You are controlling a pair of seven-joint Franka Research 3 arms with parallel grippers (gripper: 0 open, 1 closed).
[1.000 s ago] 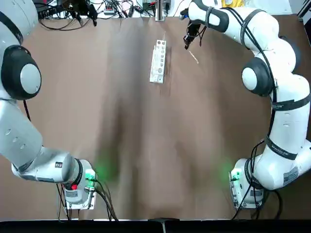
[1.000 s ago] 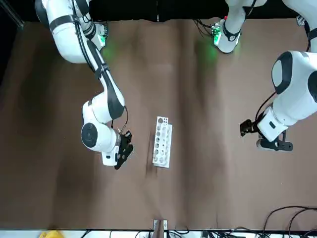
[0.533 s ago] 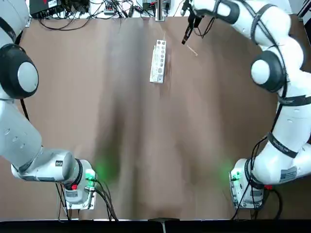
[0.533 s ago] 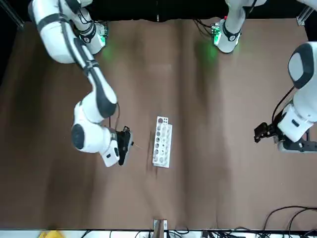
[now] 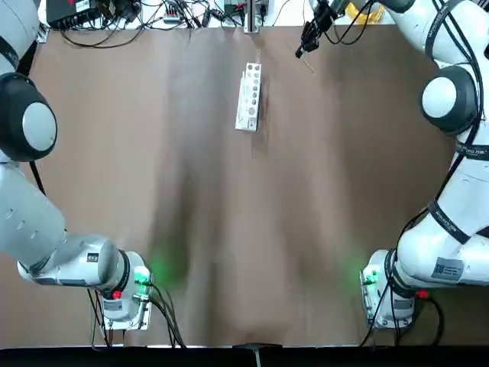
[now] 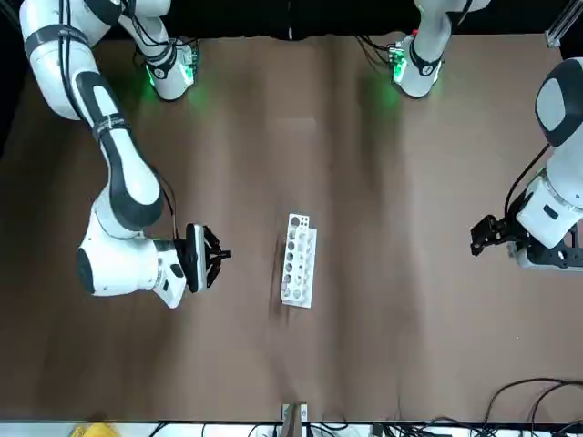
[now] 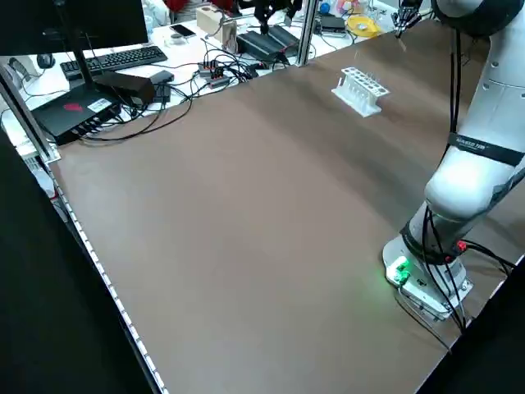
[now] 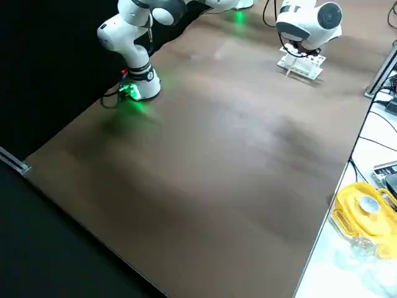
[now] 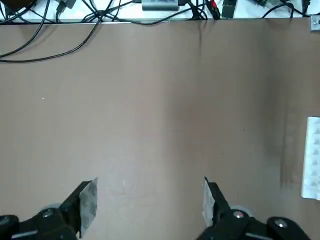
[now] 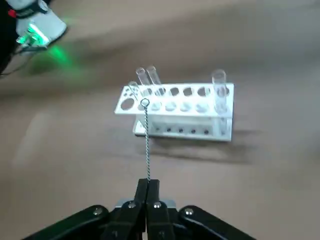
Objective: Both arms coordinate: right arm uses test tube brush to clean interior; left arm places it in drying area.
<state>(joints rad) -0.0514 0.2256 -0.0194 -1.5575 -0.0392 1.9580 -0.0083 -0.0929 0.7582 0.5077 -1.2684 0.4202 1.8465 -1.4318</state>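
The right arm's black claw (image 10: pixel 148 186) is pinching the thin twisted-wire test tube brush (image 10: pixel 146 141) by its tail, far right of the white holed rack (image 10: pixel 176 111); light and whippy; the left claw (image 9: pixel 147 202) is hanging released

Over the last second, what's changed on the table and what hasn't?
The right gripper, shut on the brush, rose higher above the table, carrying the brush with it. The left gripper drifted a little farther from the rack, open and empty. The rack and its glass tubes stayed put.
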